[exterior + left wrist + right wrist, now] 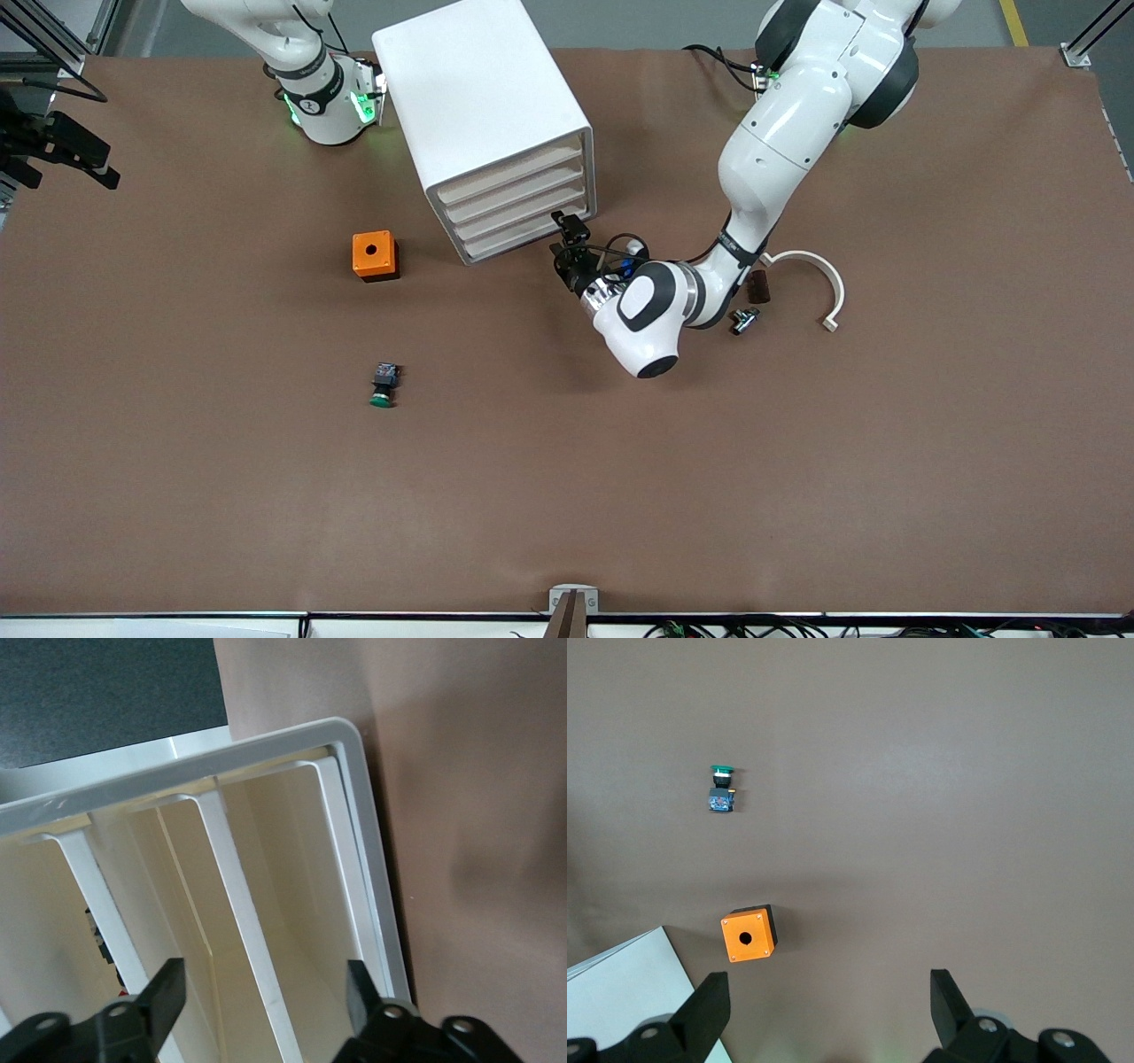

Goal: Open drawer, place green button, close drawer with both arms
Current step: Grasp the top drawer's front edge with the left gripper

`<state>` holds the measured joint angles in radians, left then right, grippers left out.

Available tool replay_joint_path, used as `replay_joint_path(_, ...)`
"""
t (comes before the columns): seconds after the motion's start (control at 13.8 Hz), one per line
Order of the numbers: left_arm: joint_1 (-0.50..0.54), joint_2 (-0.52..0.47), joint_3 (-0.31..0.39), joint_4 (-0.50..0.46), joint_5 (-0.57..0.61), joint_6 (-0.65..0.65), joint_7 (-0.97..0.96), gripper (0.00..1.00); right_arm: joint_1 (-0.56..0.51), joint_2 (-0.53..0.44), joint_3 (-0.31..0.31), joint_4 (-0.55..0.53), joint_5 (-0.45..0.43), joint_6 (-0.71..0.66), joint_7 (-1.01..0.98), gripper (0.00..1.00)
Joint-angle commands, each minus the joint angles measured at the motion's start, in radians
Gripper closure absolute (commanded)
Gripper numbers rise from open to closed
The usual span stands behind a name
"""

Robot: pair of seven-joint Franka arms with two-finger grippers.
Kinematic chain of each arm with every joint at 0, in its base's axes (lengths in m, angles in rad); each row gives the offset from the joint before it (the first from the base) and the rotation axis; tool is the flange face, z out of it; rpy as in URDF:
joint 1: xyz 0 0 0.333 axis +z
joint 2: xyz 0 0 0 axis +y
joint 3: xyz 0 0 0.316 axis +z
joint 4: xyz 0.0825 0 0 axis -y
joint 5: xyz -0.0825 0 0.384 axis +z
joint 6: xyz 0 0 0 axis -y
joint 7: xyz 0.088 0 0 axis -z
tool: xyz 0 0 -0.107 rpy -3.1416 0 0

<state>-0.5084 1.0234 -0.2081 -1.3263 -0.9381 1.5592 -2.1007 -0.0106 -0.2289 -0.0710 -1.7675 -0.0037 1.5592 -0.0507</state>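
Observation:
The white cabinet (478, 97) holds several stacked drawers (518, 208), all pushed in. My left gripper (567, 244) is at the drawer fronts, at the corner toward the left arm's end. In the left wrist view its fingers (168, 992) are apart, with the white front edge of a lower drawer (235, 895) between them, untouched. The green-capped button (383, 387) lies on the table, nearer the front camera than the orange box; it also shows in the right wrist view (722, 787). My right gripper (830, 992) waits open and empty high beside the cabinet (370, 93).
An orange box with a hole (374, 255) sits beside the cabinet, toward the right arm's end. A white curved piece (834, 276), a dark brown block (757, 285) and a small metal part (744, 319) lie by the left arm. Brown table all around.

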Motion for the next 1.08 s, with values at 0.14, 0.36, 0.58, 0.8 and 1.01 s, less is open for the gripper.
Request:
replay_joint_path(0.14, -0.047, 0.027, -0.002, 0.012, -0.037, -0.016, -0.032, 0.32, -0.006, 0.008, 0.005, 0.019, -0.004, -0.008, -0.012, 0.0)
replay_joint_path(0.36, -0.074, 0.034, -0.002, 0.001, -0.037, -0.031, -0.038, 0.37, -0.003, 0.036, 0.005, 0.034, -0.004, -0.01, -0.012, 0.0)
replay_joint_path(0.58, -0.087, 0.038, -0.002, -0.001, -0.036, -0.045, -0.036, 0.56, -0.008, 0.074, 0.004, 0.039, -0.002, -0.021, -0.018, 0.0)
replay_joint_path(0.8, -0.084, 0.041, -0.002, -0.002, -0.041, -0.057, -0.033, 0.81, -0.012, 0.136, 0.004, 0.045, 0.007, -0.013, -0.023, 0.0)
replay_joint_path(1.01, -0.079, 0.04, -0.002, -0.001, -0.056, -0.059, -0.038, 0.85, -0.017, 0.206, 0.0, 0.078, 0.007, -0.016, -0.024, 0.0)
